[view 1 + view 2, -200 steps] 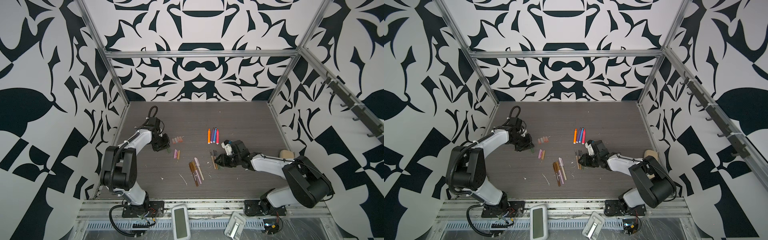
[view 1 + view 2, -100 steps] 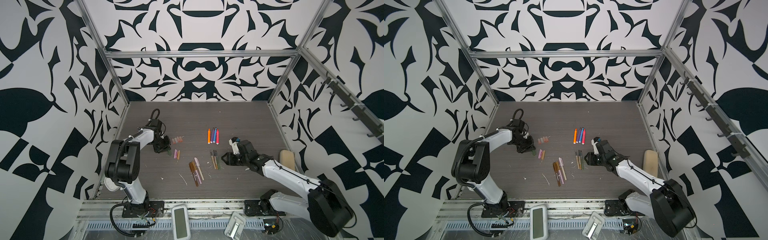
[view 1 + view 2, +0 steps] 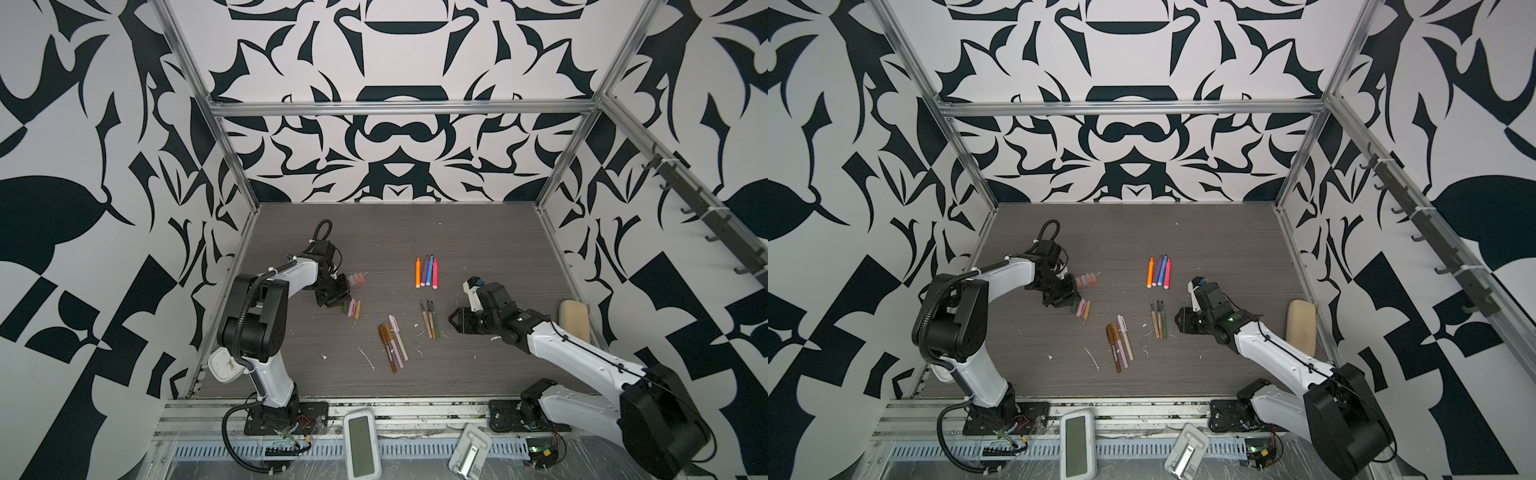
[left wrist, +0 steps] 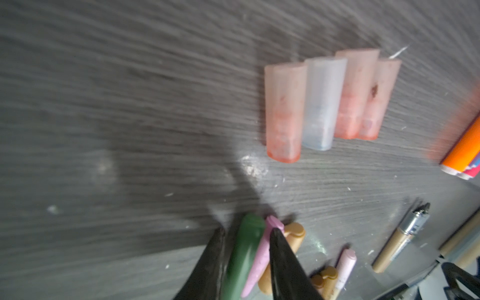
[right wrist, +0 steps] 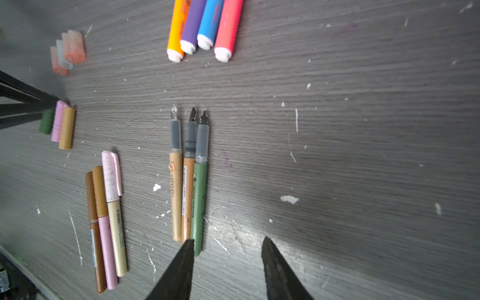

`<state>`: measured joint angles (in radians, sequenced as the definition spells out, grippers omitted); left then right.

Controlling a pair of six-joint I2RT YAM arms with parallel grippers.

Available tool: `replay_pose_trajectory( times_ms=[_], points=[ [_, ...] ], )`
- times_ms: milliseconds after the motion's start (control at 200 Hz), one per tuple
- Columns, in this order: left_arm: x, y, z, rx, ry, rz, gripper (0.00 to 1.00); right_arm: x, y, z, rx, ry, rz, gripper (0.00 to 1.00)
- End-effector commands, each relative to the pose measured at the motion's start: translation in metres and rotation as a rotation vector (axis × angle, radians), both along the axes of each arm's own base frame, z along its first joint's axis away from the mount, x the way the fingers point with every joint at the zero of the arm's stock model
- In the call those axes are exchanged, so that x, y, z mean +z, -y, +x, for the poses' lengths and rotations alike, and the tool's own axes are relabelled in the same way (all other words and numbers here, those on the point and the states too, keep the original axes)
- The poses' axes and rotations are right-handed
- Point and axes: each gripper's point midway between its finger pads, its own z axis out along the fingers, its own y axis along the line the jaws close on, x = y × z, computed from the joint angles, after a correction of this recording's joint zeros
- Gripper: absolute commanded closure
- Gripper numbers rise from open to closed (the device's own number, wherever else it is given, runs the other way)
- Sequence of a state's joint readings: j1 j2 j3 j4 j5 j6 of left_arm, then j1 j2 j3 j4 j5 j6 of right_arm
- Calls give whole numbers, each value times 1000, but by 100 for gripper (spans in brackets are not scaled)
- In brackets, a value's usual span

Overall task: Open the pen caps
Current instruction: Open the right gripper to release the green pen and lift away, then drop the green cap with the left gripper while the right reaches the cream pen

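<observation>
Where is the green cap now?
The green cap lies left of centre in both top views, between the fingertips of the left gripper, beside the pink cap, with the tan cap beyond.

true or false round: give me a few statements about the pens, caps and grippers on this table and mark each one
1. The four bright markers have no caps on. True.
2. The right gripper is holding the green pen. False: its jaws are open and empty, beside that pen's end.
3. The four see-through caps stand upright. False: they lie flat, side by side.
4. The brown, pink and cream pens still have caps on. True.
5. The green cap lies between the fingers of the left gripper. True.
</observation>
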<state>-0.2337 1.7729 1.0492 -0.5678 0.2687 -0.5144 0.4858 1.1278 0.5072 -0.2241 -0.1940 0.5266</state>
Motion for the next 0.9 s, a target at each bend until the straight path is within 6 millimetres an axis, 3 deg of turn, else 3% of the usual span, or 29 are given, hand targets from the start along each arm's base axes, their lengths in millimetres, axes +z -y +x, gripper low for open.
replay_pose_trajectory(
  times_ms=[0,265,370,455,580,715,895],
  points=[
    [6,-2,0,10,3,11,63,0,1,2,2,-14,-26,53],
    [18,0,-3,9,30,-13,62,6,-10,-2,19,-6,-45,52],
    [30,2,-4,13,58,-31,62,11,-29,-9,61,16,-84,52],
    [51,5,-3,17,119,-63,62,12,-52,-20,108,24,-119,53],
    [98,13,-3,18,275,-139,64,11,-92,-36,196,40,-167,56],
    [140,12,-14,40,412,-196,66,5,-132,-48,286,42,-226,58],
    [159,11,-31,48,459,-238,65,-11,-144,-49,305,6,-318,64]
  ],
)
